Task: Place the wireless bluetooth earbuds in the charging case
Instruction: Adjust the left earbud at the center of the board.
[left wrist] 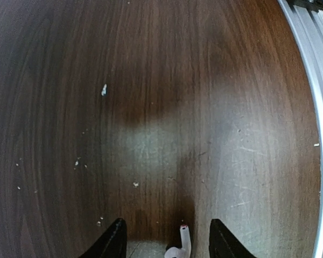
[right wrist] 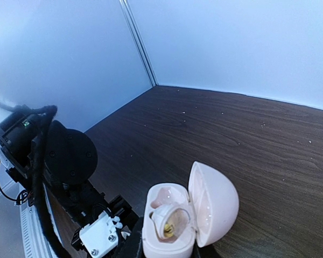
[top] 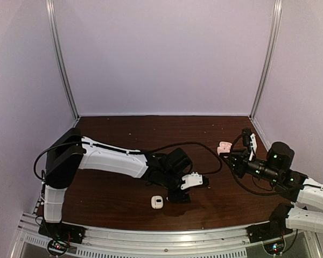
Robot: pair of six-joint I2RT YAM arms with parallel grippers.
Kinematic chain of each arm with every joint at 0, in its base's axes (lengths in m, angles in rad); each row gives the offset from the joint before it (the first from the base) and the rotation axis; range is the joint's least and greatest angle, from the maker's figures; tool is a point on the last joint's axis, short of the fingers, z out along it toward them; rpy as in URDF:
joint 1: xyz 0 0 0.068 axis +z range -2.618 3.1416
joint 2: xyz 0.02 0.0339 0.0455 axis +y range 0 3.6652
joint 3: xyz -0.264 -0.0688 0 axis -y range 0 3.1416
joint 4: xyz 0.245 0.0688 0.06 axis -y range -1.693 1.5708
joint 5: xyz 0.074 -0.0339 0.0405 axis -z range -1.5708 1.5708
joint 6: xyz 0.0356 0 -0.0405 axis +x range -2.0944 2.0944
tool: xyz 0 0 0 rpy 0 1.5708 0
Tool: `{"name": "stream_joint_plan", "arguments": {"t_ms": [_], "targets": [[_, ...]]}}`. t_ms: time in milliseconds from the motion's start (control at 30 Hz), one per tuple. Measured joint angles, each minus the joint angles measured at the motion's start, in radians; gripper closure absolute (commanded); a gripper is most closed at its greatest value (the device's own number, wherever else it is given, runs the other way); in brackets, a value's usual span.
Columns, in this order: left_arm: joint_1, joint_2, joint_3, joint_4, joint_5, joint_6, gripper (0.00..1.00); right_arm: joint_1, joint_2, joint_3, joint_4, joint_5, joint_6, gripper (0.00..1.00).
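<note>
Left gripper (left wrist: 167,239) fills the bottom of its wrist view: 2 dark fingers (left wrist: 114,242) stand about half apart and hold nothing. 1 white earbud (left wrist: 181,243) lies on the table (left wrist: 151,107) between them, stem pointing away from the lens. It sits closer to the finger on the right of that view, with a gap showing on both sides. Metal rail (left wrist: 315,107) at the table's edge runs along that same side.

Right gripper (top: 232,157) is closed on the base of the charging case (right wrist: 169,226), holding it off the table, well apart from the earbud. Lid (right wrist: 215,199) is swung open. 1 well shows a white ring with a yellowish centre; we cannot tell whether the 2nd earbud sits there. Small white rounded item (top: 157,202) lies just beside the left gripper; we cannot identify it from above.

Risks, as we judge them:
1. Earbud is off-centre, so 1 finger would meet it first and shove or spin it. Being tiny and glossy, it could squirt out toward the rail.
2. A slanted pinch on the stem would leave it tilted, and it could jam at the well mouth.
3. Case is gripped only low down, so pressing in could twist it or knock the lid shut.
4. Black cable (top: 196,143) looping off the left arm could snag as the arms meet.
</note>
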Motion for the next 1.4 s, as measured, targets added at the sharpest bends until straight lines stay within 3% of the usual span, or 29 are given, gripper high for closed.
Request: {"name": "stream_joint_plan", "arguments": {"t_ms": [600, 1067, 1233, 1400], "targets": [[-0.035, 0.048, 0.014, -0.106, 0.053, 0.075, 0.6, 0.0, -0.015, 0.001, -0.003, 0.012, 0.0, 1.0], [-0.07, -0.061, -0.133, -0.137, 0.027, 0.118, 0.64, -0.004, -0.015, 0.003, -0.008, 0.014, 0.0, 1.0], [-0.057, -0.134, -0.225, -0.129, 0.02, 0.069, 0.61, -0.004, -0.015, 0.003, -0.01, 0.015, 0.0, 1.0], [-0.04, -0.198, -0.254, -0.102, -0.018, -0.092, 0.59, -0.004, -0.015, 0.007, -0.017, 0.021, 0.0, 1.0]]}}
